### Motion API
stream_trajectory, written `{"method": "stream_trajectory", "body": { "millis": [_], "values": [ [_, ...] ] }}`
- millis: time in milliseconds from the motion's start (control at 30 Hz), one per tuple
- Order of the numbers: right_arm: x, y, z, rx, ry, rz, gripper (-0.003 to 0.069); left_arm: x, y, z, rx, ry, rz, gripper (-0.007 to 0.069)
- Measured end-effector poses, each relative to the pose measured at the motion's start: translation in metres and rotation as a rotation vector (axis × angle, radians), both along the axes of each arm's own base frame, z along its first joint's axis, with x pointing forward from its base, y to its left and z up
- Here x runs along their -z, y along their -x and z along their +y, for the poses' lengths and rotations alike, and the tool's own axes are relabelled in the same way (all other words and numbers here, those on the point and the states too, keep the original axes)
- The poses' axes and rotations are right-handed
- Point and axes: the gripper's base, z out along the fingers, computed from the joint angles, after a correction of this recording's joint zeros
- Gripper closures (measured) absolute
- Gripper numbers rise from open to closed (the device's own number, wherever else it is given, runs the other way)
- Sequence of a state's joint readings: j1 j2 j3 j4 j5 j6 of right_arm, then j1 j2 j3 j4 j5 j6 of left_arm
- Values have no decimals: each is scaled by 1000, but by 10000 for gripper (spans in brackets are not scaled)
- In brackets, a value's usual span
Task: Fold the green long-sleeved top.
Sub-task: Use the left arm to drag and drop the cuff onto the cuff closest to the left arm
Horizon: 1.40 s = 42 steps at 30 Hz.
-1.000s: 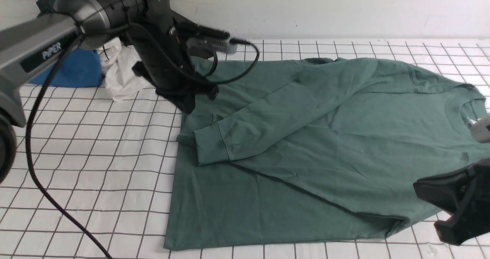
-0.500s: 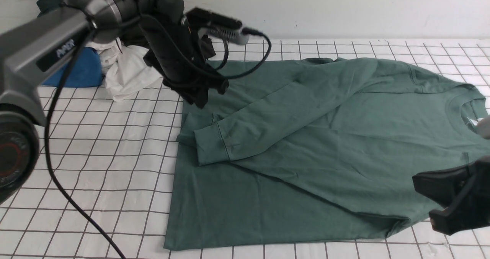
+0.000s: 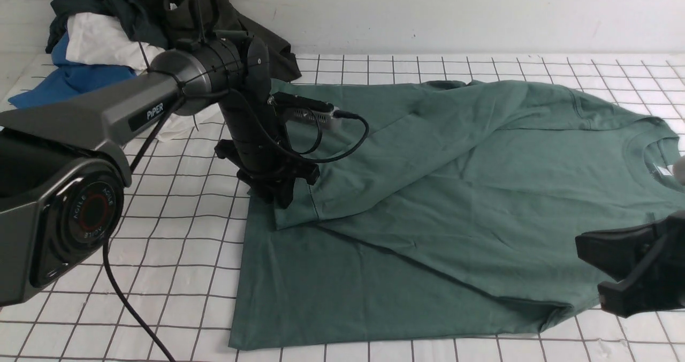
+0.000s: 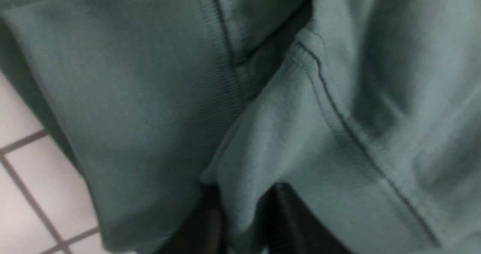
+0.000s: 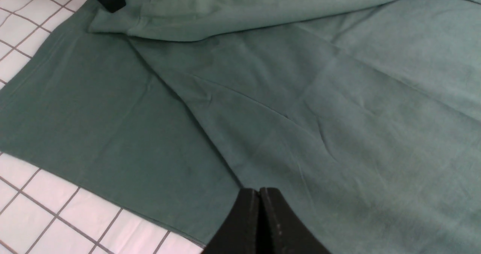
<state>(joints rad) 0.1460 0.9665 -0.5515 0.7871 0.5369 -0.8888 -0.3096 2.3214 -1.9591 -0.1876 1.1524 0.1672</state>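
Green long-sleeved top point(image 3: 455, 190): spread on the gridded table point(image 3: 160, 217), hem toward the robot's left, collar toward its right.
Left gripper point(image 3: 278, 193): down on the sleeve cuff point(image 3: 297, 215), with a fold of cloth between its fingers point(image 4: 289, 227); it looks pinched.
Right gripper point(image 5: 259, 209): jaws together, empty, hovering over the top's near edge at the collar end.
Key relation: the sleeve runs from the cuff diagonally away to the far right shoulder. The left arm is nearer, so carrying the cuff likely falls to it.
Containers: none in view; other clothes point(image 3: 107, 40) lie heaped in the far left corner.
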Motion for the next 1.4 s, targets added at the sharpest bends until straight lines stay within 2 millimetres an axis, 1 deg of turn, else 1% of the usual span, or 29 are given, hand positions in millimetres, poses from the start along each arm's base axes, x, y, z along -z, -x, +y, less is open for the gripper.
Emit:
{"method": "stream_trajectory", "body": {
  "millis": [67,167,200,233,267,333,467,500,533,567,600,667,733,767,800,867,933,967,1000,1033,1067,1100,1133,1167,1233,1300,1333,1367,1400],
  "values": [
    [0,0,0,1,-3,0,669,-11,-2,-2,-5,28,-25,595],
    [0,0,0,1,-3,0,669,-31,-4,-5,-6,60,-63,612],
    [0,0,0,1,-3,0,669,-55,-4,-6,-2,87,-105,612],
    [0,0,0,1,-3,0,669,-67,-4,-7,0,102,-125,612],
    [0,0,0,1,-3,0,669,-73,-4,-7,1,109,-137,612],
    [0,0,0,1,-3,0,669,-110,-1,-13,13,175,-207,612],
    [0,0,0,1,-3,0,669,-161,8,-26,44,275,-323,612],
    [0,0,0,1,-3,0,669,-181,14,-29,58,303,-373,612],
    [0,0,0,1,-2,0,669,-192,19,-31,67,319,-396,612],
    [0,0,0,1,-2,0,669,-196,20,-31,69,323,-408,612],
    [0,0,0,1,-2,0,669,-211,28,-31,78,334,-437,612],
    [0,0,0,1,-2,0,669,-222,34,-27,81,319,-462,612],
    [0,0,0,0,-1,0,669,-218,34,-20,57,283,-448,612],
    [0,0,0,0,-1,0,669,-210,33,-17,42,267,-424,612],
    [0,0,0,0,-1,0,669,-196,30,-14,25,242,-379,612],
    [0,0,0,0,0,-1,669,-145,25,-3,-15,173,-225,612],
    [0,0,0,-1,-1,0,669,-93,24,8,-45,110,-75,612],
    [0,0,0,-1,-1,0,669,-87,25,9,-48,104,-61,612],
    [0,0,0,-1,-2,0,669,-68,26,13,-60,83,-5,612],
    [0,0,0,-1,-1,0,669,-34,29,19,-83,46,92,611],
    [0,0,0,0,-4,0,669,-19,30,22,-94,27,133,608],
    [0,0,0,0,-4,0,669,-9,31,24,-103,11,158,603],
    [0,0,0,0,-4,0,669,-9,31,24,-102,10,157,601],
    [0,0,0,0,-4,0,669,-4,31,25,-112,4,169,584],
    [0,0,0,0,-4,0,669,-5,31,25,-116,8,157,547],
    [0,0,0,0,-4,0,669,-14,30,25,-122,20,121,493],
    [0,0,0,0,-4,0,669,-22,29,25,-122,28,101,449],
    [0,0,0,0,-4,0,669,-27,29,25,-122,32,88,431],
    [0,0,0,0,-4,0,669,-36,30,25,-121,39,68,393]
  ]
}}
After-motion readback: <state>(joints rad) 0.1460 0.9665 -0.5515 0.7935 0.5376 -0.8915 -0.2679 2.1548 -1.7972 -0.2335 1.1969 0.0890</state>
